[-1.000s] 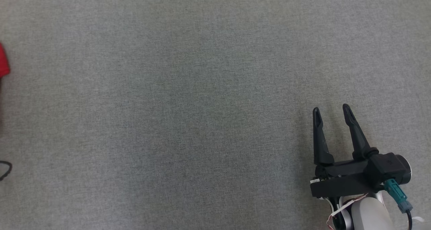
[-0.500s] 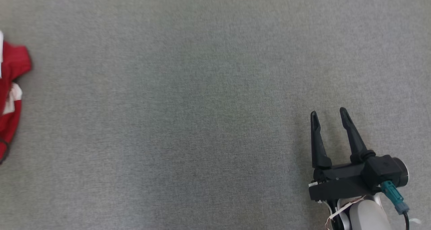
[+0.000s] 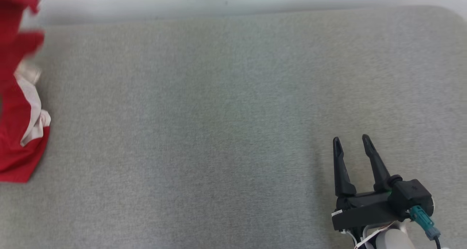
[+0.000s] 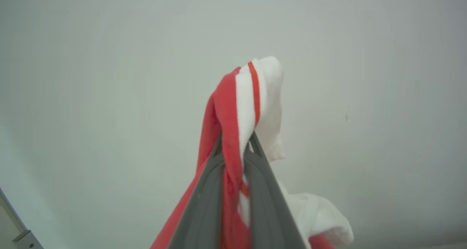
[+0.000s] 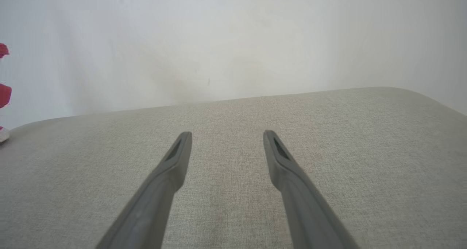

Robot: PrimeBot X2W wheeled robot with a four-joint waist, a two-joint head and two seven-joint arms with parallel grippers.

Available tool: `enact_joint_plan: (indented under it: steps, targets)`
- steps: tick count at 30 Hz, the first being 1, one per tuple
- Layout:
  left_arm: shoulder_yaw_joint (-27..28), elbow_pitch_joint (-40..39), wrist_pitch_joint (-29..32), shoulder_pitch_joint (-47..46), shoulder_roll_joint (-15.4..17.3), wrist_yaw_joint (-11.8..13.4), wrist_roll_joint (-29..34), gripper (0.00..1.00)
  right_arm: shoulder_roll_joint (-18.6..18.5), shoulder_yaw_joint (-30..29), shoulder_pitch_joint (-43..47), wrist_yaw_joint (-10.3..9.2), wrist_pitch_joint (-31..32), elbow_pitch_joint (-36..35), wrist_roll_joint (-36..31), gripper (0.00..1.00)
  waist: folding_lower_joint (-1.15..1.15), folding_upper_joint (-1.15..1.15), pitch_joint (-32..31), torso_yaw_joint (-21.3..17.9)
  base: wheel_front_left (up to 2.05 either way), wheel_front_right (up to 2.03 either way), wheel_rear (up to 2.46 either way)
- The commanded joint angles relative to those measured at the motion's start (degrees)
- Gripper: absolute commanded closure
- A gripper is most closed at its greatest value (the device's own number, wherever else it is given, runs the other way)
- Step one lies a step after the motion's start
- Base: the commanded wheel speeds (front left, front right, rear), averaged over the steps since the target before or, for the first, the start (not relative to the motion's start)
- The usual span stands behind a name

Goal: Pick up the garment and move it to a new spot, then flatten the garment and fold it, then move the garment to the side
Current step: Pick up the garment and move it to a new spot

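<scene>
The garment (image 3: 16,132) is red with white parts and hangs bunched at the far left edge of the head view, above the grey cloth surface (image 3: 204,132). In the left wrist view my left gripper (image 4: 235,141) is shut on a red-and-white fold of the garment (image 4: 240,96), which sticks up past the fingertips and droops below them in front of a pale wall. My right gripper (image 3: 350,141) hovers open and empty over the surface at the lower right, and its two fingers (image 5: 171,161) spread apart in the right wrist view. Bits of the garment (image 5: 4,96) show at that view's left edge.
The grey surface ends at a rounded far edge (image 3: 255,12) against a pale wall (image 5: 233,41). Its right far corner (image 3: 452,15) curves away. Open surface lies between the garment and my right gripper.
The head camera has tilted up, bringing the far edge and wall into view. More of the red garment now shows at the left edge, raised higher. The right gripper stays open.
</scene>
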Motion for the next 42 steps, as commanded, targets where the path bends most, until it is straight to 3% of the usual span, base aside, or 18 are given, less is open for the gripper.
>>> enact_joint_plan:
  steps: [1,13,19,27,35,42]
  targets:
    - [-2.38,-3.67,0.94,-1.99,-0.94,-0.07,-1.71,1.0,0.16,0.08,1.05,-0.12,-0.06,0.33,1.1,0.0,0.01,0.0,-2.54,-2.18,0.0,0.0,0.0]
    - [-11.59,-15.61,5.97,-5.47,-7.3,-0.01,-6.53,1.0,0.16,2.17,1.88,-0.12,-0.06,1.64,4.2,0.0,0.01,0.0,-4.6,-10.77,0.0,0.0,0.0]
    - [-16.08,-18.64,4.9,-2.46,-13.62,0.32,-7.99,1.0,0.16,2.19,2.46,-0.12,-0.06,2.28,4.57,0.0,0.01,0.0,-5.46,-15.02,0.0,0.0,0.0]
    - [-20.18,-16.94,1.29,3.97,-22.72,2.01,-10.39,1.0,0.17,1.92,2.38,-0.12,-0.06,2.45,4.22,0.0,0.01,0.0,-5.66,-17.32,0.0,0.0,0.0]
    - [-21.27,-11.27,-2.83,14.83,-24.47,3.4,-13.09,1.0,0.16,1.35,2.68,-0.12,-0.05,2.3,4.44,0.0,0.01,0.0,-4.28,-17.4,0.0,0.0,0.0]
    - [-21.13,-4.59,-5.93,25.79,-21.41,4.34,-13.3,1.0,0.14,0.91,2.23,-0.12,-0.06,2.82,4.07,0.0,0.01,0.0,-3.92,-16.42,0.0,0.0,0.0]
